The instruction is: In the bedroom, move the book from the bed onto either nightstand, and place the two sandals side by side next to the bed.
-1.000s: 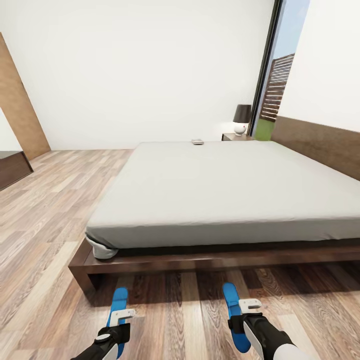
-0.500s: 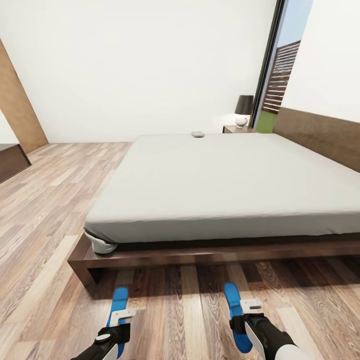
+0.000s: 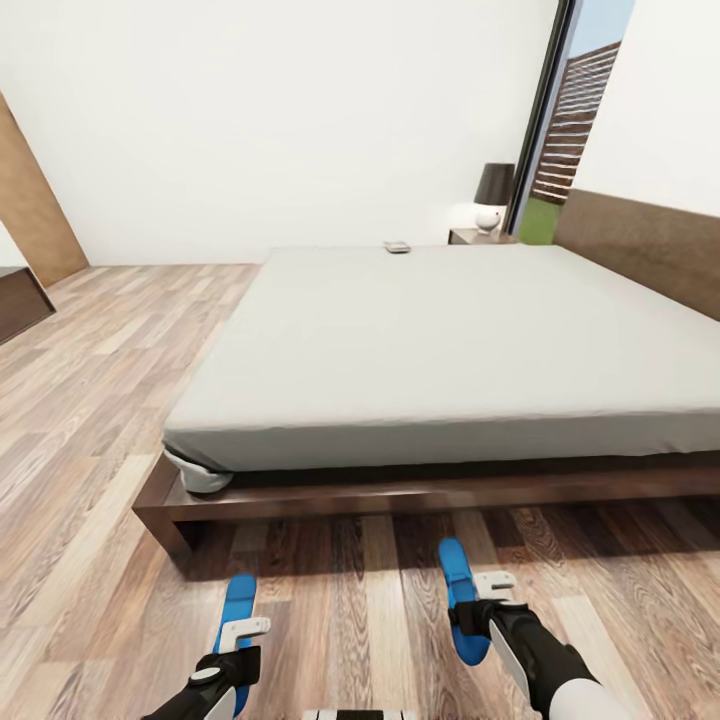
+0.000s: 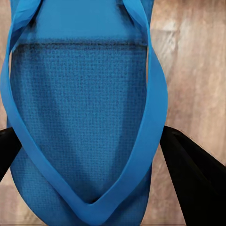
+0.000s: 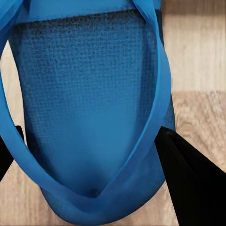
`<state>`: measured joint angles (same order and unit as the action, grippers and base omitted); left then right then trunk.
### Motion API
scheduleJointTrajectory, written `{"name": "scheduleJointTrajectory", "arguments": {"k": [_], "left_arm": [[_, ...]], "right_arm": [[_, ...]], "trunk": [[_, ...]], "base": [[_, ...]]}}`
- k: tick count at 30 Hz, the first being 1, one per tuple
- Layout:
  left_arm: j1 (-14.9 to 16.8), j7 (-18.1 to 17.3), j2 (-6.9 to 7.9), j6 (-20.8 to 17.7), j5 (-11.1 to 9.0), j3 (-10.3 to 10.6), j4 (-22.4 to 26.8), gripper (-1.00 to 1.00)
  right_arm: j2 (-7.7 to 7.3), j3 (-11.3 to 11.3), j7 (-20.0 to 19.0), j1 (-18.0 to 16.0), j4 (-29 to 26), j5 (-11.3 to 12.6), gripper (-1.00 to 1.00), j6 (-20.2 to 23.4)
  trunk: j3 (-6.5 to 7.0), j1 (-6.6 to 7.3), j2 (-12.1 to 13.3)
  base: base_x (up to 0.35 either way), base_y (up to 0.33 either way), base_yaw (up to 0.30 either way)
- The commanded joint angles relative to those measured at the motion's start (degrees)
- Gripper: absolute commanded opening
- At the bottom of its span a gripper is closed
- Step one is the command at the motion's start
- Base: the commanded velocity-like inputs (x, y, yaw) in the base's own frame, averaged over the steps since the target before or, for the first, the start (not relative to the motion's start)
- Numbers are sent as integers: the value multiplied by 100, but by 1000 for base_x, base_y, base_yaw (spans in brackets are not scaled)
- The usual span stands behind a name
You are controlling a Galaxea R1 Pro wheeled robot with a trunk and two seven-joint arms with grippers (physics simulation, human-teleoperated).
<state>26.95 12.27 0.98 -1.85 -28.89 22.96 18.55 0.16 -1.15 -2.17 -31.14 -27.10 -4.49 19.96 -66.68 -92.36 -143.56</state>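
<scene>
Each of my grippers is shut on one blue sandal. In the head view the left gripper (image 3: 232, 655) carries the left sandal (image 3: 239, 600) and the right gripper (image 3: 478, 618) carries the right sandal (image 3: 457, 578), both low over the floor just in front of the bed (image 3: 440, 340). In the wrist views the left sandal (image 4: 84, 117) and the right sandal (image 5: 89, 103) lie between black fingers (image 4: 197, 181) (image 5: 193, 183). A small book (image 3: 398, 247) rests at the mattress's far edge. The nightstand (image 3: 474, 236) stands beyond it, by the headboard.
A dark-shaded lamp (image 3: 493, 195) sits on the nightstand beside the tall window (image 3: 570, 120). The headboard (image 3: 640, 255) runs along the right wall. A low dark cabinet (image 3: 20, 305) and a brown door (image 3: 30, 210) are at the left. Wood-plank floor (image 3: 90, 420) spreads left of the bed.
The whole picture has shifted as the camera moved; the bed sits a little higher and nearer. Both sandals stay gripped, and the right one is slightly closer to the bed frame.
</scene>
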Motion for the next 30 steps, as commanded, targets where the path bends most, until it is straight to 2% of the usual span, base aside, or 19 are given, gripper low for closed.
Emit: {"name": "scheduleJointTrajectory", "arguments": {"k": [1, 10, 20, 30], "left_arm": [[2, 43, 6, -24, -37, 50, 16, -100], [5, 74, 24, -17, -29, 75, 17, -100], [13, 92, 148, 378, -13, 106, 19, -100], [13, 112, 164, 561, -9, 115, 11, -100]], "right_arm": [[8, -11, -28, 1, -33, -43, -100, 45], [10, 36, -52, 2, -65, -31, -100, 84], [-7, 63, -52, 3, -68, -52, -100, 404], [-265, 65, -140, 3, -80, -54, -100, 422]], "trunk": [[-27, -1, -4], [-227, -24, -16], [-227, -24, -16], [-448, -50, -29]], "base": [[0, 0, 0], [0, 0, 0], [0, 0, 0], [0, 0, 0]]}}
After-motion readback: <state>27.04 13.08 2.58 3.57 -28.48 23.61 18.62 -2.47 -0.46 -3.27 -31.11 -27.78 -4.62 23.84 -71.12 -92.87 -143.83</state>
